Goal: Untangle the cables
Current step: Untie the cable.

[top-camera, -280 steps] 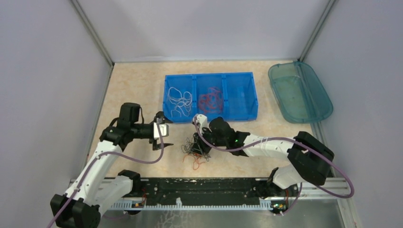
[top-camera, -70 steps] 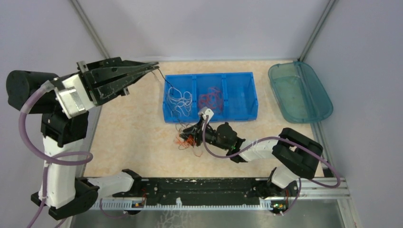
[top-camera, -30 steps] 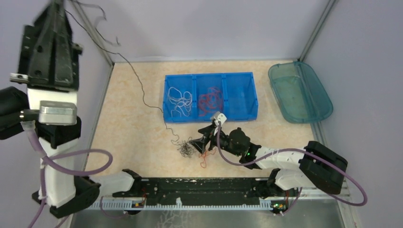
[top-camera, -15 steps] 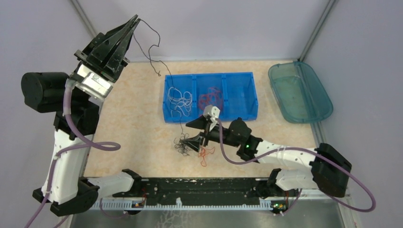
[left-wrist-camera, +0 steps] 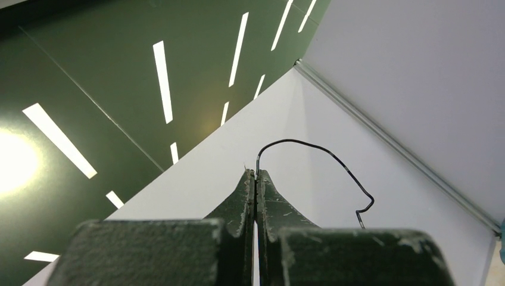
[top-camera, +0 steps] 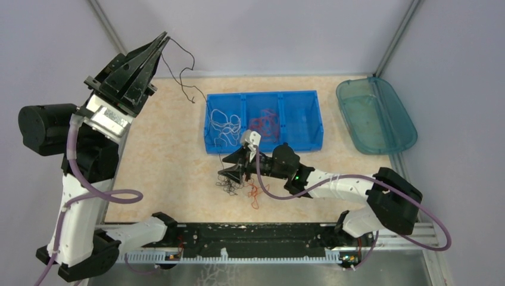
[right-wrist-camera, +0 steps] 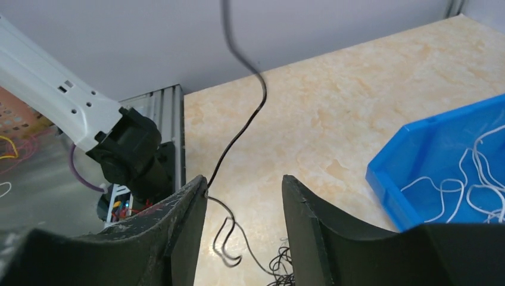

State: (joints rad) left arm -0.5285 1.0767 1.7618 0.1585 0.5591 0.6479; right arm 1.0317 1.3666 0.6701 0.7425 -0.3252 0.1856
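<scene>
My left gripper [top-camera: 165,37] is raised high at the back left and shut on one end of a thin black cable [top-camera: 192,59]. In the left wrist view the closed tips [left-wrist-camera: 256,173] pinch that cable [left-wrist-camera: 321,152], which arcs away to the right. The cable hangs in loose curls towards a tangle of black and red-orange cables [top-camera: 233,186] on the table. My right gripper [top-camera: 228,170] sits low over that tangle, open. In the right wrist view the black cable [right-wrist-camera: 250,125] runs along the left finger's inner edge, and nothing is clamped between the jaws [right-wrist-camera: 244,179].
A blue three-part bin [top-camera: 265,94] stands behind the tangle, with white cables [top-camera: 226,125] in its left part and red ones [top-camera: 265,126] in the middle. A teal tray [top-camera: 375,116] lies at the back right. Grey walls enclose the table.
My left gripper shut on the black cable and rose from low over the table to high at the back left, lifting the cable. My right gripper shifted left over the tangle and its jaws widened.
</scene>
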